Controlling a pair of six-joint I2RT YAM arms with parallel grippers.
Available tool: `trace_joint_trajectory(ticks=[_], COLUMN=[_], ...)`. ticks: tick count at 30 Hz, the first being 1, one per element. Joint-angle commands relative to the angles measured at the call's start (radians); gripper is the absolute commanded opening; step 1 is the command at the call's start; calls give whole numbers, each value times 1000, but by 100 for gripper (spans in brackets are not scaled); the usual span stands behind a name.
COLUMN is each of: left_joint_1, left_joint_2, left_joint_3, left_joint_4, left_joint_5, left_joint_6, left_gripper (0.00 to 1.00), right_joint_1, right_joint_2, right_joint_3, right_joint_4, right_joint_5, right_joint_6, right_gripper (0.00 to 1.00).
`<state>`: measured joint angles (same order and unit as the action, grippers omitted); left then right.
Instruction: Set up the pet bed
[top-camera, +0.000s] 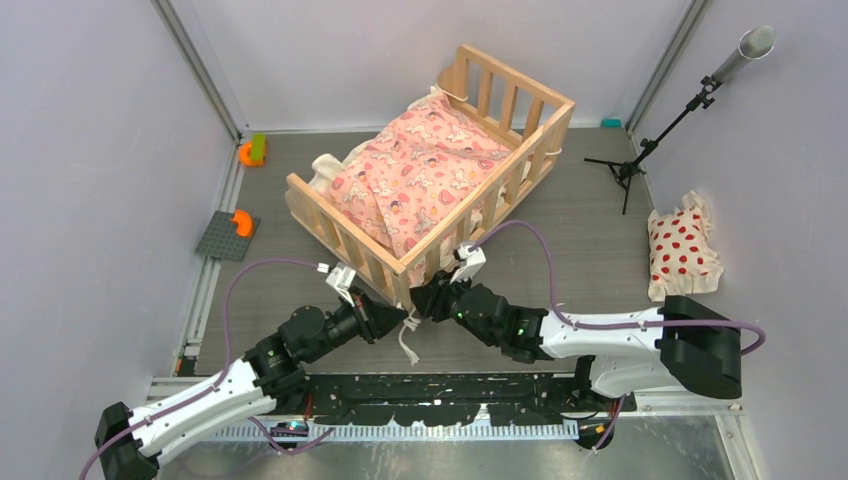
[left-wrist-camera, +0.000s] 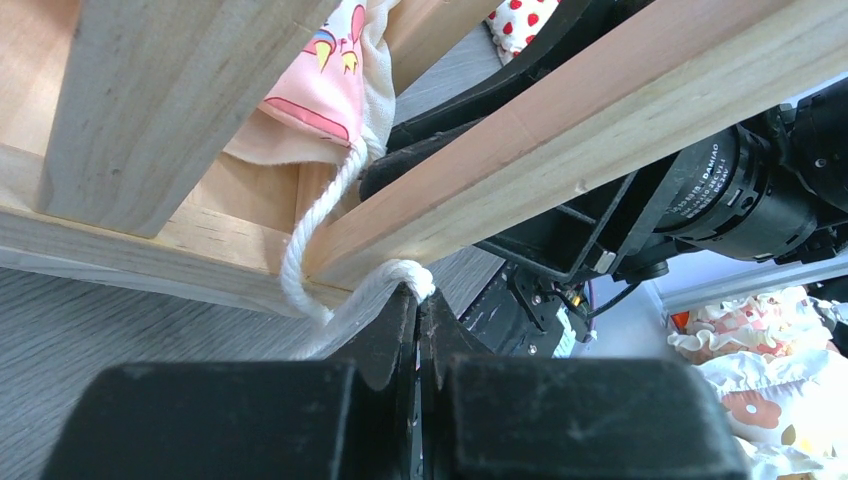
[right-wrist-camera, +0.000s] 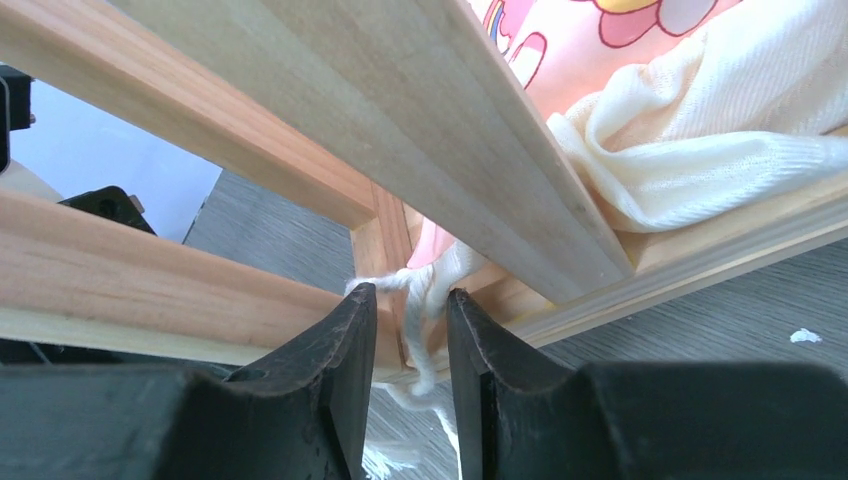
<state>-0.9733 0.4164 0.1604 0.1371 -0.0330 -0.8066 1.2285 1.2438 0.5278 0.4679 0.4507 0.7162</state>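
Left wrist view: the left gripper is clenched, its black jaws pressed together on a loop of the cream tie. The tie drops from the corner of the pink cushion, under a rail of the pet bed.

In the right wrist view, the right gripper is partly open. Strands of the tie hang in the gap between its fingers, beside the bed's corner post. I cannot tell whether the pads touch the strands.

From above, the bed stands angled mid-table with the cushion inside. Both grippers meet at its near corner, where their fingertips show beside the tie.
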Motion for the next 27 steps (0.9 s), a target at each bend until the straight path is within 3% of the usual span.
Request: trace_joint_trajectory(ticks=[1, 6, 11, 14, 27], left_joint_1=[-4, -4, -3, -4, -4], left_joint_2=[-9, -17, -20, -25, -57], left_joint_3=[17, 16, 13, 11, -15], left_joint_4=[18, 15, 20, 48, 136], left_joint_5=[5, 1, -33, -46, -65], left_joint_6=[12, 11, 12, 20, 46], left_gripper=[0, 0, 0, 0, 0], right_joint_1=[-1, -2, -1, -2, -1], right_joint_2=[23, 28, 0, -14, -99], right_joint_3=[54, 63, 39, 24, -3], right_joint_4=[4, -27, -28, -19, -122], right_joint_5=[9, 6, -21, -41, -120], right_joint_6=[10, 11, 19, 29, 43], right_gripper=[37, 32, 11, 5, 1])
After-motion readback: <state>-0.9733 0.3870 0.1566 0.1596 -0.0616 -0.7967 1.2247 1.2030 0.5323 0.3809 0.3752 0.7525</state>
